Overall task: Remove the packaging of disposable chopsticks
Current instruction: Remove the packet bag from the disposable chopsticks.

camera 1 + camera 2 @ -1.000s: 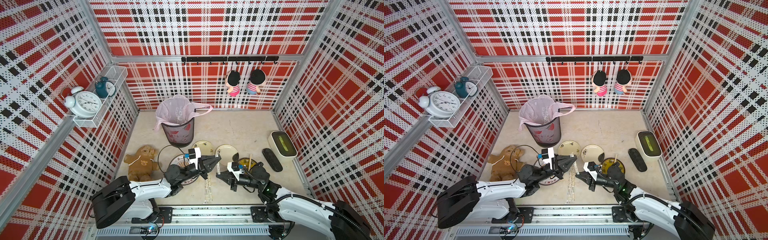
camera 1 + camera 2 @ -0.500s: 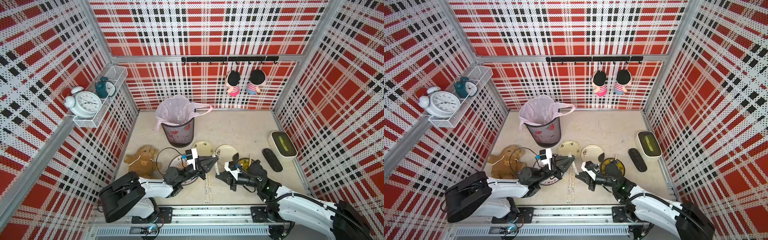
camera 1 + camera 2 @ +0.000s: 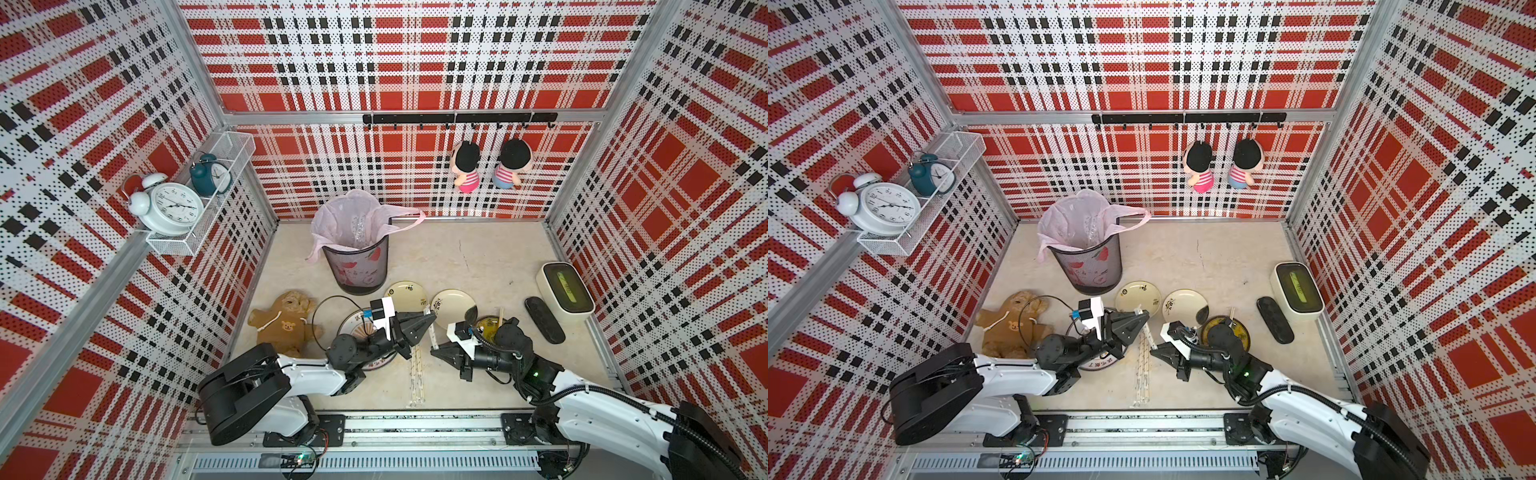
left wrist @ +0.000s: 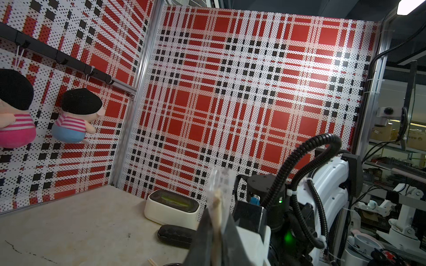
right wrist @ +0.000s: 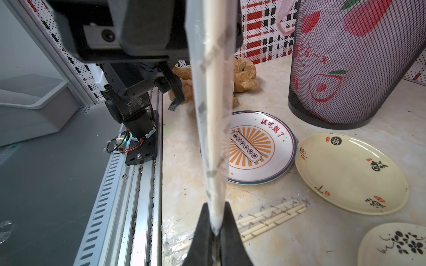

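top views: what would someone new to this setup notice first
Red, black and white plaid walls box in the whole scene. At the table's front middle, the left gripper and right gripper are both shut on the packaging, a clear sleeve with the disposable chopsticks inside, held up between them. Behind stands a mesh bin with a pink liner.

Both top views look down from high up front; wrist cams sit well above the table, facing each other, both catching the packaging.

Back of desk open, passable. Bin, teddy block left side. Plates crowd middle. Box, remote block right edge. Wrapped chopsticks litter front.
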